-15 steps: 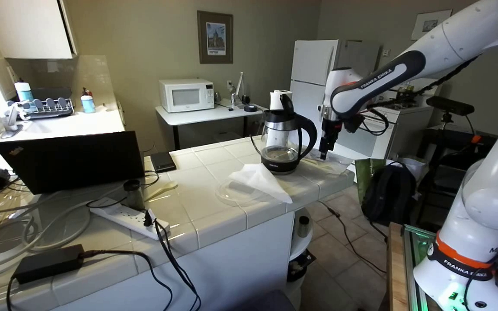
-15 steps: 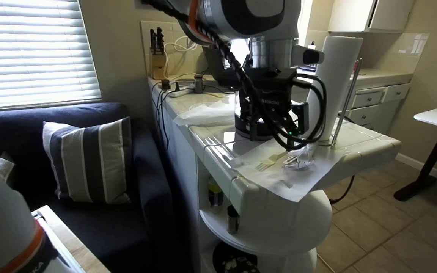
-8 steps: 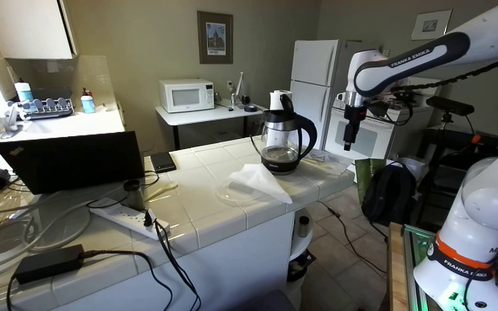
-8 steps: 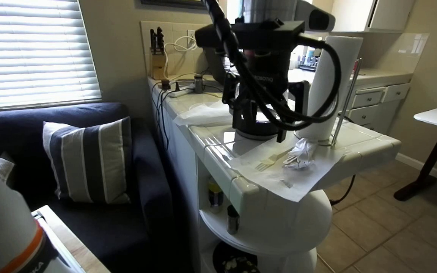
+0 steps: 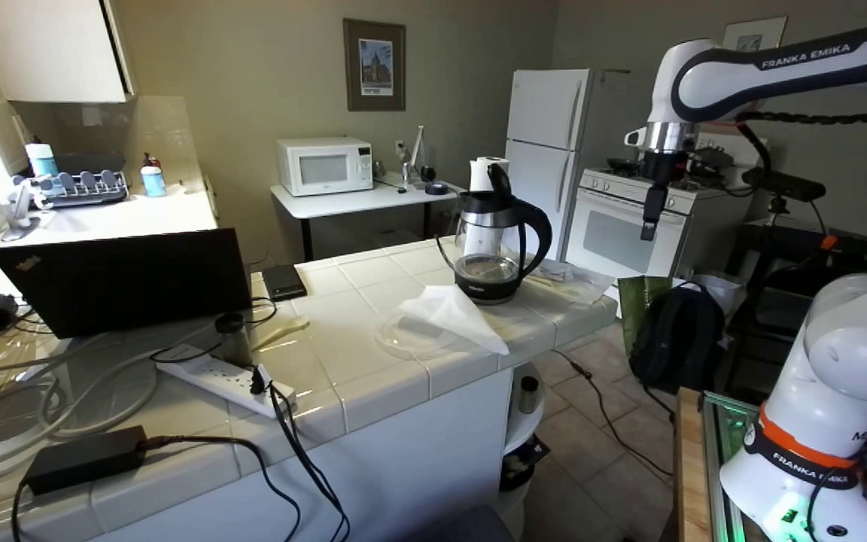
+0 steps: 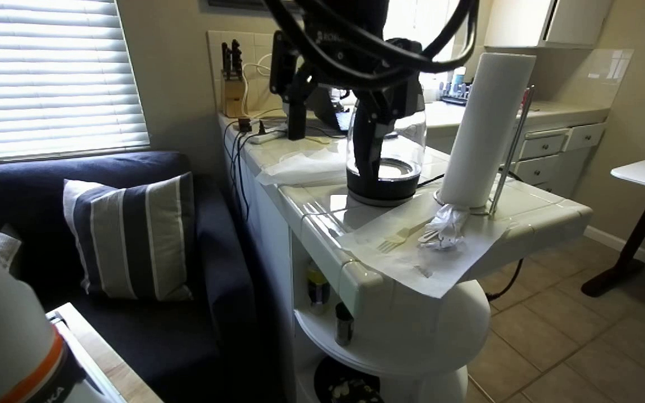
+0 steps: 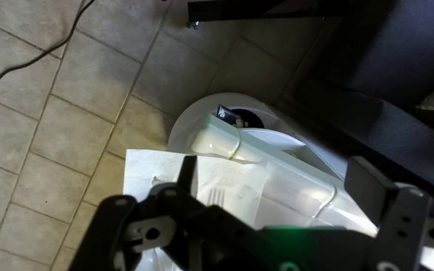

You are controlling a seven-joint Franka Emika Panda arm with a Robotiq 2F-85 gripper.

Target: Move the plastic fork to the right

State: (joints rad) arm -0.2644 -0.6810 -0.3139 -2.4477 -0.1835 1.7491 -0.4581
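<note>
The hand [image 7: 276, 177] hangs aloft, spread wide. Lower than it, the plastic fork [image 6: 401, 235] lies beside a crumpled wrapper [image 6: 447, 225] on a white sheet [image 6: 440, 271] atop the counter [image 6: 546, 210].

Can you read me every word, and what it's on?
"FRANKA EMIKA" on the robot arm.
"FRANKA EMIKA", elsewhere just "KA", on the robot base.
"M", rest unseen, just above that lettering.
"ROBO", rest hidden, on the tool.
Too small or blurred: marks on kettle, laptop, microwave, framed picture.
</note>
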